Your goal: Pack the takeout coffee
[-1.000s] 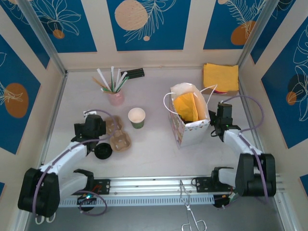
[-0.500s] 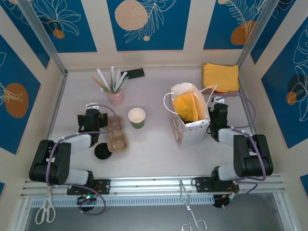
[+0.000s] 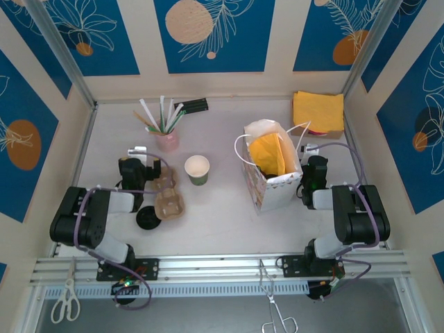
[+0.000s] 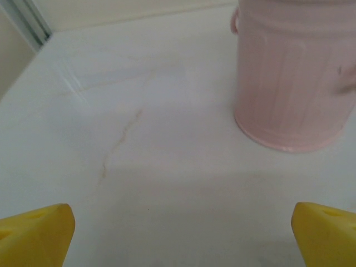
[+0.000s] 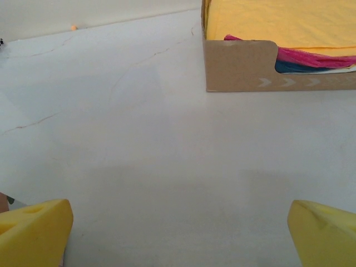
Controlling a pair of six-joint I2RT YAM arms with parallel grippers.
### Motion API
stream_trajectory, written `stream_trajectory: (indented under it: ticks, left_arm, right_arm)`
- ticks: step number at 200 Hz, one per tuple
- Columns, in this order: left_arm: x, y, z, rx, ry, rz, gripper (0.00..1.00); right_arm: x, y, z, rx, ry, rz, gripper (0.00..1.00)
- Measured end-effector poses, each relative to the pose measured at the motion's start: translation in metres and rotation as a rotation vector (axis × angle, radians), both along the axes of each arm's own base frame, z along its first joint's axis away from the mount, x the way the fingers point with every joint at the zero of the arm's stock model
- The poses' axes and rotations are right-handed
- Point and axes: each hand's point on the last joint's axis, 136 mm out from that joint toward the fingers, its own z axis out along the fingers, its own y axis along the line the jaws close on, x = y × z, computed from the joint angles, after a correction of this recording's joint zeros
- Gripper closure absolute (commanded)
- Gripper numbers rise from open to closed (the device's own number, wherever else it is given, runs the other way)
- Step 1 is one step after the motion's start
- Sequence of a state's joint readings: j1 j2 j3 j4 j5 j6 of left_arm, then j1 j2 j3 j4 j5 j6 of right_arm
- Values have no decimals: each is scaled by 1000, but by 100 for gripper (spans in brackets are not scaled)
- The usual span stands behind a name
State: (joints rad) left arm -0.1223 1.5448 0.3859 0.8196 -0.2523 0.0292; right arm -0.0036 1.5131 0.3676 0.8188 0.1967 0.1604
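The left hand (image 4: pixel 181 233) and right hand (image 5: pixel 178 233) each have their jaws spread wide, empty, over the veined white desk (image 3: pixel 222 215). A ribbed pink bucket (image 4: pixel 295 72) is cut off above. The paper cup (image 3: pixel 197 168) stands at nine o'clock from the glossy bag (image 3: pixel 272 166).

The pink pot (image 4: pixel 289 78) is cut off by the top and right edges of the left wrist view. The cardboard box (image 5: pixel 239 67) runs past the right wrist view's top and right edges.
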Motion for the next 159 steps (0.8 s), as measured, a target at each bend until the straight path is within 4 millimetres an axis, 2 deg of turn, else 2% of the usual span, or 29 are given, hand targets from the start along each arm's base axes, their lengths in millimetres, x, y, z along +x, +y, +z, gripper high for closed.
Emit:
stream_trajectory:
  ticks: [13, 65, 159]
  left_arm:
    - [-1, -2, -5, -9, 5, -15, 0]
    - [5, -5, 8, -30, -55, -41, 0]
    - [7, -6, 14, -35, -78, -47, 0]
  right_arm:
    - [0, 1, 0, -1, -1, 2, 1]
    - [2, 6, 2, -15, -7, 19, 1]
    - [2, 6, 2, -16, -7, 19, 1]
